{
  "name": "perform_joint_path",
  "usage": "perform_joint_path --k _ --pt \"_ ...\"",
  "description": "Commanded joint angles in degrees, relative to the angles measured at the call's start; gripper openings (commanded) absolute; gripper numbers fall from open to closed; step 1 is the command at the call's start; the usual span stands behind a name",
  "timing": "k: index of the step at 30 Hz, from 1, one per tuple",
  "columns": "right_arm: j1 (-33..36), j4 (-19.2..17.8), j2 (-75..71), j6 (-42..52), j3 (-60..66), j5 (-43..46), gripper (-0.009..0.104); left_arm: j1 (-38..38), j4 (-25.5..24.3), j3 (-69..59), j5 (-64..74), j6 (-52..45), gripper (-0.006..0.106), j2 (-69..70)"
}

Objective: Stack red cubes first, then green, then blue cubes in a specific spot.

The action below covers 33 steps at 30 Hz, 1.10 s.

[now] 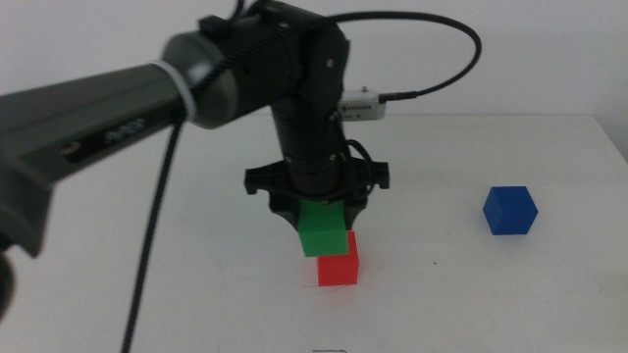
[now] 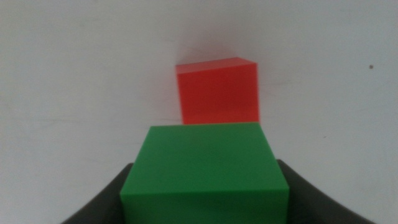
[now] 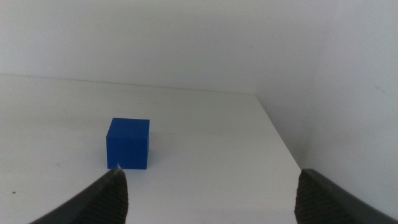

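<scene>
The red cube (image 1: 339, 269) rests on the white table near the middle front. My left gripper (image 1: 321, 224) is shut on the green cube (image 1: 323, 231), which hangs just above the red one and a little to its left, overlapping its top edge; whether they touch I cannot tell. In the left wrist view the green cube (image 2: 205, 174) fills the space between the dark jaws, with the red cube (image 2: 219, 91) beyond it. The blue cube (image 1: 510, 210) sits alone at the right. My right gripper (image 3: 211, 199) is open, away from the blue cube (image 3: 128, 144), and out of the middle view.
The left arm (image 1: 118, 118) and its cable (image 1: 157, 216) cross the left half of the table. The table's right edge (image 3: 283, 143) lies beyond the blue cube, with a white wall behind.
</scene>
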<state>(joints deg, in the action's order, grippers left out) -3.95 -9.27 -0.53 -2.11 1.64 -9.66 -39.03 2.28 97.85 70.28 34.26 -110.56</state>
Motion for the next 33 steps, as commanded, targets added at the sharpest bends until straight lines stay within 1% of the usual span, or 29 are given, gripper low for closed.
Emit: perform_joint_path --k 1,12,17,33 --pt "-0.27 -0.52 -1.30 0.36 -1.03 4.43 0.094 -0.96 0.15 2.86 5.35 1.96 0.007 1.89" --pt "-0.27 -0.52 -1.30 0.36 -1.03 4.43 0.094 -1.51 -0.12 4.08 5.03 3.13 0.007 -0.58" --pt "-0.27 -0.52 -1.30 0.36 -1.03 4.43 0.094 -1.51 -0.26 4.13 1.79 3.13 0.007 -2.18" --pt "-0.27 -0.52 -1.30 0.36 -1.03 4.43 0.094 -1.51 -0.62 4.21 -2.58 4.46 0.007 -2.34"
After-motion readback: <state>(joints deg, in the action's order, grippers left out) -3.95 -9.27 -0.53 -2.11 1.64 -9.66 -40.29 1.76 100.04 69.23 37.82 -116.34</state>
